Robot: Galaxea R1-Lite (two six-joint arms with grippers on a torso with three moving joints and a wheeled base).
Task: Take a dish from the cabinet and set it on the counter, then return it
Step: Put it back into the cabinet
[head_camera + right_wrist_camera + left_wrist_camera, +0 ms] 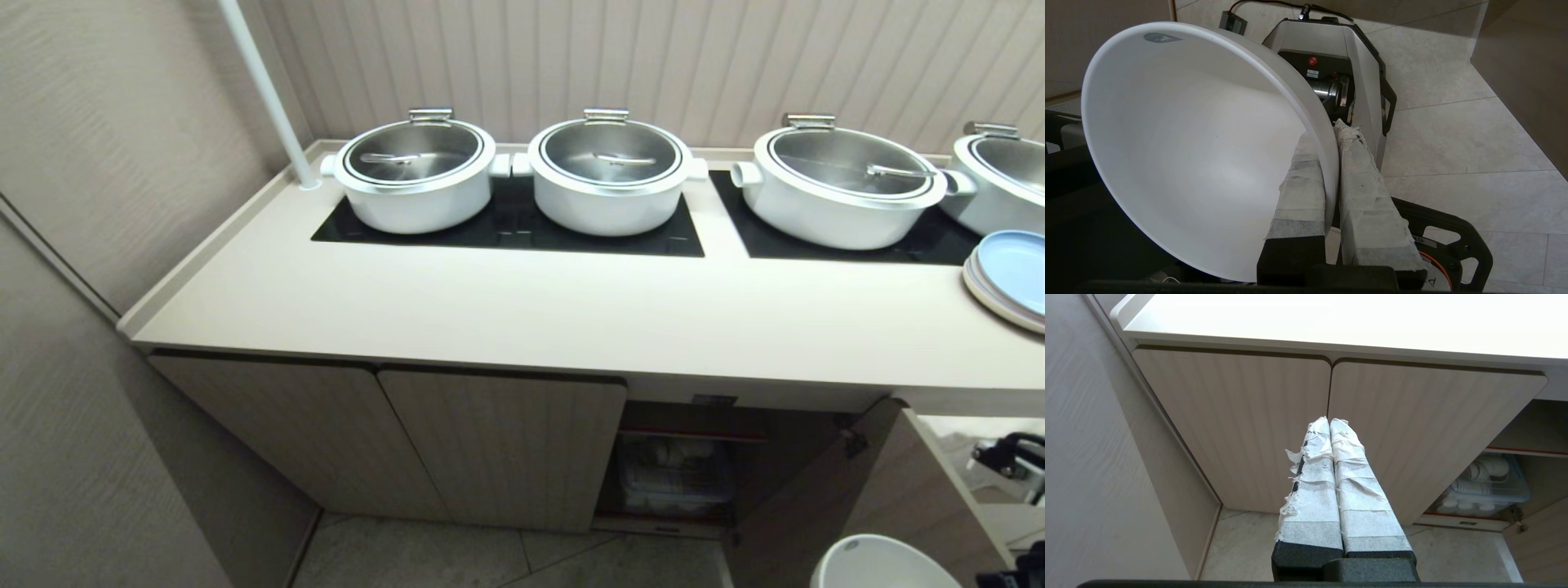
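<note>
Between the right gripper's [1333, 163] jaws, the dish [1200, 151] is matte white with a small grey logo near the rim.

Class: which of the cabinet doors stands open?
The rightmost door, swung outward beside the exposed shelf holding stored dishes. The two left doors remain closed flush.

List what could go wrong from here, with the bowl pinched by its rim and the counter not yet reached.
1. The right end effector grips the white bowl only by its thin rim, one finger inside and one outside; it could pivot or slip.
2. The bowl sits low beside the open cabinet door, below the counter edge; lifting could knock either.
3. Stacked blue plates crowd the counter's right end.
</note>
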